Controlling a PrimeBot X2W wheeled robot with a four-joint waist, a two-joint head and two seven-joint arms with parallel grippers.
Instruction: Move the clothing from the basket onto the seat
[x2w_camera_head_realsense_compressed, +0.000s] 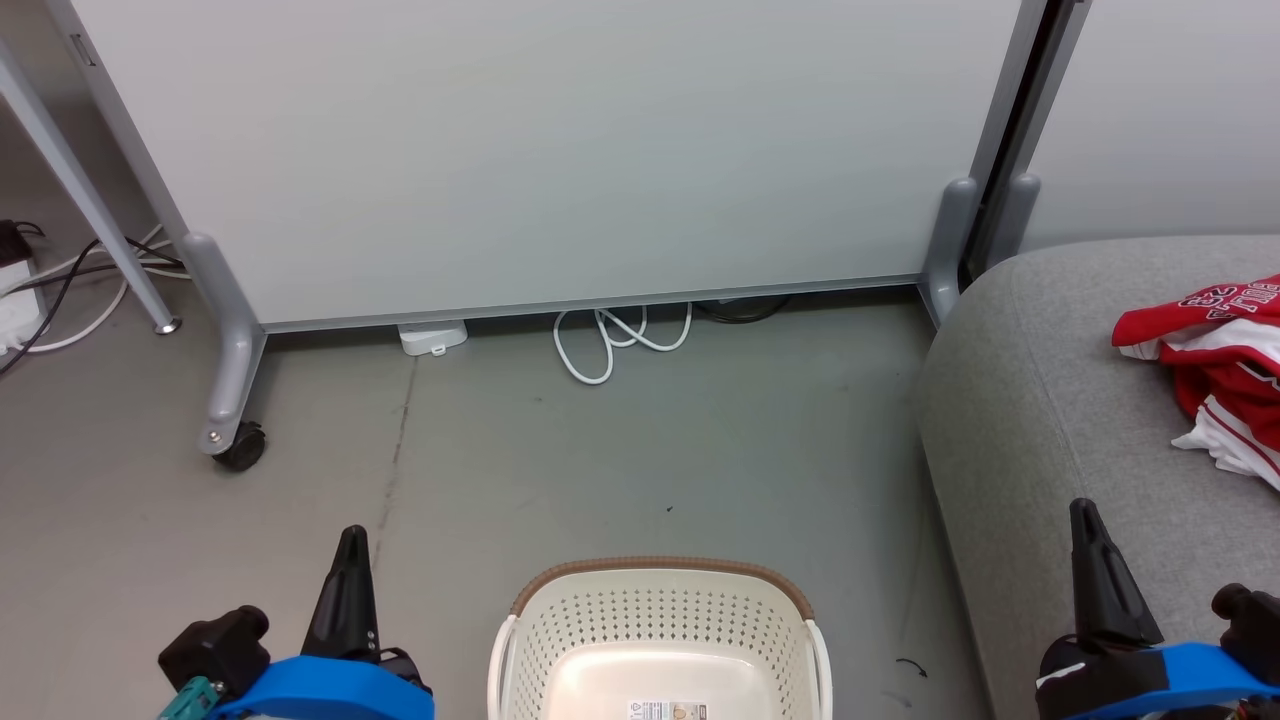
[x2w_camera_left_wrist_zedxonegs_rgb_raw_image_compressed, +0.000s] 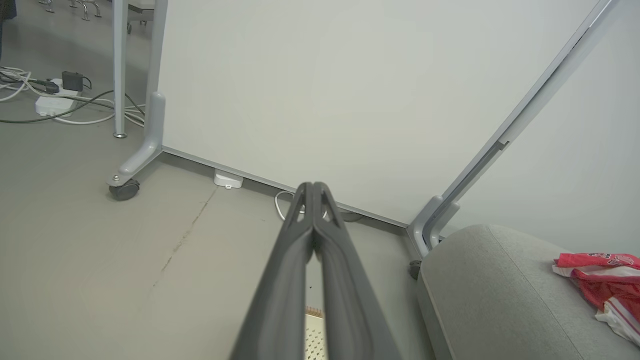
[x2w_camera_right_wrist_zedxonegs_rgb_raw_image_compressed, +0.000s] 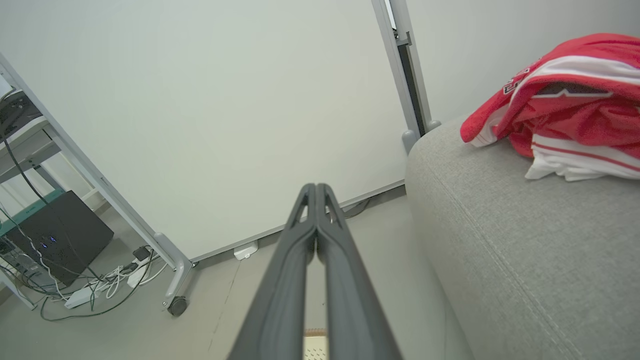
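Clothing (x2w_camera_head_realsense_compressed: 1220, 370), thin shiny red with white trim, lies crumpled on the rounded grey woven seat (x2w_camera_head_realsense_compressed: 1040, 400), right of the basket (x2w_camera_head_realsense_compressed: 660, 567). The basket's visible perforated plastic interior is bare. Left gripper (x2w_camera_head_realsense_compressed: 351, 540) and right gripper (x2w_camera_head_realsense_compressed: 1084, 515) flank the basket, fingers closed on nothing. Advise checking the basket's unseen near part before retiring

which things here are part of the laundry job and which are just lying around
Job:
- clothing, on the seat
- basket, on the floor

Lying about:
- white cable
- small white box
- wheeled partition
- power strip with cords
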